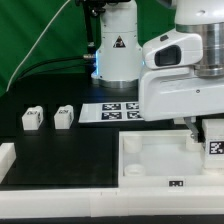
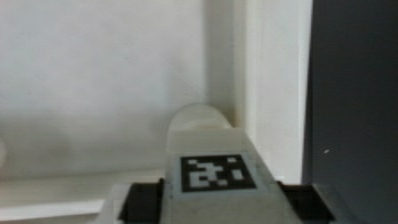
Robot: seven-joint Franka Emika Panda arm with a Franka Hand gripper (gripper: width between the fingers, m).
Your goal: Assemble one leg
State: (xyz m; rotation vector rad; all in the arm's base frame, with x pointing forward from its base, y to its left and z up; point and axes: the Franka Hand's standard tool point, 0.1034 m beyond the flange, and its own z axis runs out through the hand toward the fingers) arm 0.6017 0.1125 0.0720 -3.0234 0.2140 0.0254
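My gripper (image 1: 205, 133) is shut on a leg (image 1: 214, 143), a small white block with a black-and-white tag, at the exterior view's right. It holds the leg over the near right corner of the large white tray (image 1: 140, 176). In the wrist view the leg (image 2: 214, 150) sits between the dark fingers (image 2: 143, 200), its narrow end pointing into the tray's inner corner (image 2: 228, 100). Whether the leg touches the tray floor is hidden.
Two more legs (image 1: 32, 119) (image 1: 65, 116) stand on the black table at the exterior view's left. The marker board (image 1: 118, 110) lies behind the tray. The arm's base (image 1: 115, 50) stands at the back. A white rail (image 1: 8, 155) borders the left front.
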